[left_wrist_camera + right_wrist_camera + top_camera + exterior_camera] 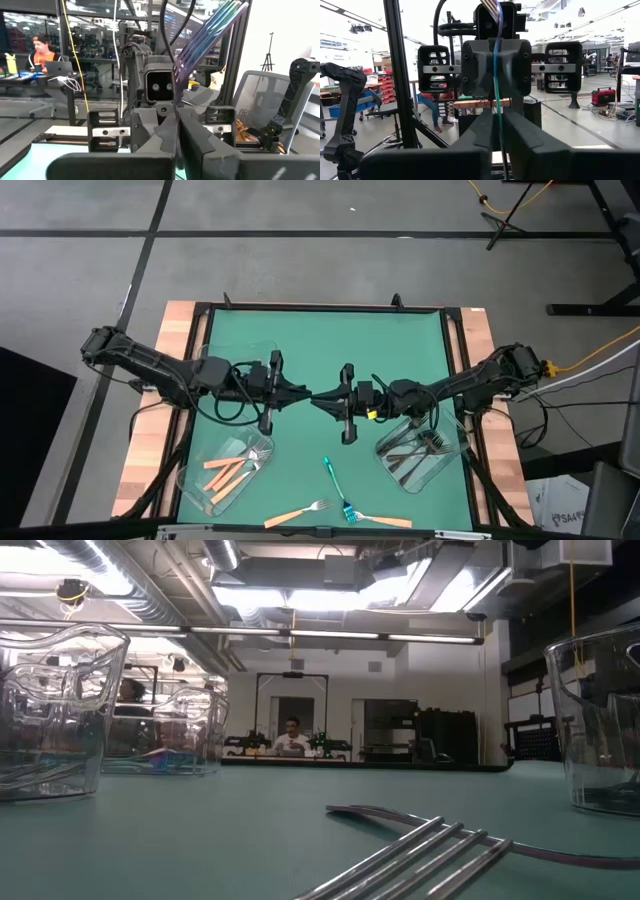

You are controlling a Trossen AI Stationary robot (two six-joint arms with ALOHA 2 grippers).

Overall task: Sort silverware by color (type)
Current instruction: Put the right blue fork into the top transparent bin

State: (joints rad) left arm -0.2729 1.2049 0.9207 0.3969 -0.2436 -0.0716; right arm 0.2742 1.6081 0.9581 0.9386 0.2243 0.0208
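A shiny blue-teal fork hangs in the air over the middle of the green mat, tines up. My left gripper is shut on it. My right gripper faces the left one tip to tip. In the right wrist view its fingers stand slightly apart on either side of the fork's thin handle. I cannot tell whether they touch it. Another teal fork and two orange-handled forks lie flat on the mat near the front edge. My left gripper pinches the fork's handle between its two fingers. The fingers come in about level from the table's left side and lie across the handle. The fork is clear of the table and tilted, and its tines rise above the fingers.
A clear tray at the front left holds orange-handled forks. A clear tray at the front right holds dark forks. A third clear tray stands at the back left. In the low view, fork tines lie close to the camera.
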